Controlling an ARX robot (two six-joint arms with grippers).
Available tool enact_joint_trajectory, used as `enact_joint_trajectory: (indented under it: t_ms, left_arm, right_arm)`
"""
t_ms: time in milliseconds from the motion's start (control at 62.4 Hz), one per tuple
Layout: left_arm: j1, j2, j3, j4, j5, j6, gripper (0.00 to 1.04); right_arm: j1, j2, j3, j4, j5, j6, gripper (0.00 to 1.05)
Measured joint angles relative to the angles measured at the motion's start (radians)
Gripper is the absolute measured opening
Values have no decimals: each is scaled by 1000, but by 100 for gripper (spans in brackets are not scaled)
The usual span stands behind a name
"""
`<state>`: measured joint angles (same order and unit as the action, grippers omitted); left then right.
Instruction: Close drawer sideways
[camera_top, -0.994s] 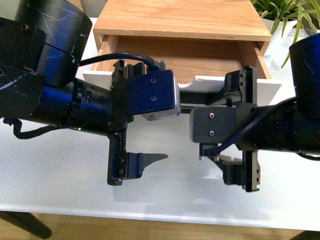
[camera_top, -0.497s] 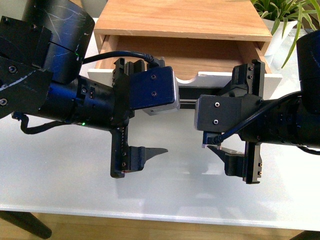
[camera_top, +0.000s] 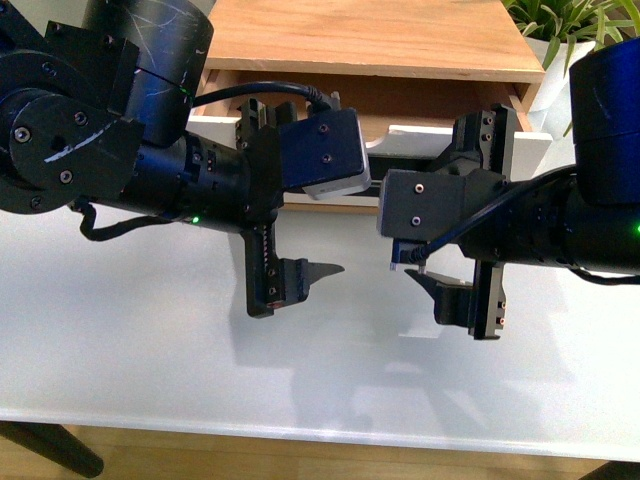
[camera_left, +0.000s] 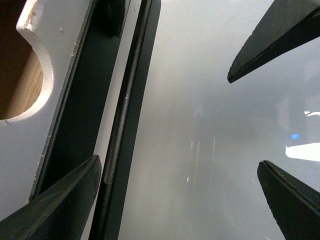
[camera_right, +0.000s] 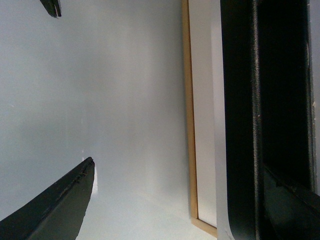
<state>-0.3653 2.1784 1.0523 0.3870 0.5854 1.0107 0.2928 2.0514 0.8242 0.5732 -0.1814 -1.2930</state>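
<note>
the drawer sits somewhat deeper in the wooden cabinet than a second ago: a wide opening of its inside still shows above the white front, where a wider one showed before. it is not yet flush, so the closing looks only partly done, with a good part of the push left. its black bar handle runs just beside the far finger of the left gripper, and the right gripper stands at the same bar. both have their jaws spread wide, holding nothing, and have travelled forward with the front. whether the fingers actually press on the bar i cannot tell. the near fingers hang over the white table.
</note>
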Motion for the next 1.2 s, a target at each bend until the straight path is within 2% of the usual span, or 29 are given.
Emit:
enact_joint_trajectory:
  t_ms: [481, 1203]
  left_arm:
    - [8, 66, 113, -3, -29, -23, 96]
    - [23, 182, 348, -113, -52, -20, 96]
  right_arm:
    - [-14, 60, 95, 11, 34, 21, 96]
    - [-36, 154, 252, -12, 58, 32, 96]
